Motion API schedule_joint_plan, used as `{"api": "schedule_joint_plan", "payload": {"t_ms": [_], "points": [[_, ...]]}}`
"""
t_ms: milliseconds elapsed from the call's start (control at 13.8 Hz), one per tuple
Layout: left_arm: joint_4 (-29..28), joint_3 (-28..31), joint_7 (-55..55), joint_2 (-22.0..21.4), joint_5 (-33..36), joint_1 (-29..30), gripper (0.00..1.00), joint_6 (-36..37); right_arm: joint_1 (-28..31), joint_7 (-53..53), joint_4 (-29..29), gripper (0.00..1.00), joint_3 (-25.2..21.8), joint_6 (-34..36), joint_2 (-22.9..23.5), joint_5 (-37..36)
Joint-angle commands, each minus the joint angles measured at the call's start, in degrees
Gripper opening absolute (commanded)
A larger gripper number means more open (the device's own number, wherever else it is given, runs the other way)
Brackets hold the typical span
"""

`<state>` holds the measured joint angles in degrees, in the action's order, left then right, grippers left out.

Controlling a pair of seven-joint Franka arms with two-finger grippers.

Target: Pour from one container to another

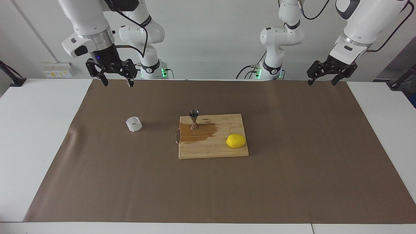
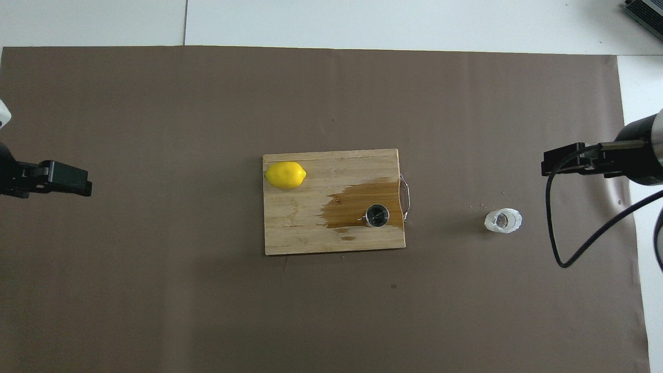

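The clear faceted glass tumbler (image 1: 134,124) stands upright on the brown mat, toward the right arm's end of the table; it also shows in the overhead view (image 2: 503,220). The steel hourglass jigger (image 1: 194,119) stands upright on the wooden cutting board (image 1: 208,151), in a dark wet patch (image 1: 198,133), near the board's metal handle. It shows from above too (image 2: 376,215). My right gripper (image 1: 117,83) is open and empty, raised at the right arm's end. My left gripper (image 1: 322,82) is open and empty, raised at the left arm's end.
A yellow lemon (image 1: 236,140) lies on the board's corner toward the left arm, farther from the robots than the jigger. The brown paper mat (image 1: 292,178) covers most of the white table. The right arm's black cable (image 2: 557,243) loops beside its wrist.
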<state>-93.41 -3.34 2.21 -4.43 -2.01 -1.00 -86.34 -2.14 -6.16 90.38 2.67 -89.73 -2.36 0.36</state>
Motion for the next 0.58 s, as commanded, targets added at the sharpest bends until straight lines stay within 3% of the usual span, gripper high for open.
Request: {"api": "schedule_joint_plan", "payload": {"t_ms": [0, 363, 509], "points": [[-1.25, 0.35, -0.19, -1.28, 0.86, -0.4, 1.0, 0.29, 0.03, 1.86, 4.18, 1.0, 0.22, -0.26, -2.74, -0.62], [-1.25, 0.44, -0.19, -1.28, 0.86, -0.4, 1.0, 0.29, 0.03, 2.03, 12.26, 1.0, 0.14, -7.28, -6.25, -0.8], [-1.25, 0.35, -0.19, -1.28, 0.86, -0.4, 1.0, 0.29, 0.55, 2.21, 12.54, 1.0, 0.14, -7.82, -5.91, -0.89]]}}
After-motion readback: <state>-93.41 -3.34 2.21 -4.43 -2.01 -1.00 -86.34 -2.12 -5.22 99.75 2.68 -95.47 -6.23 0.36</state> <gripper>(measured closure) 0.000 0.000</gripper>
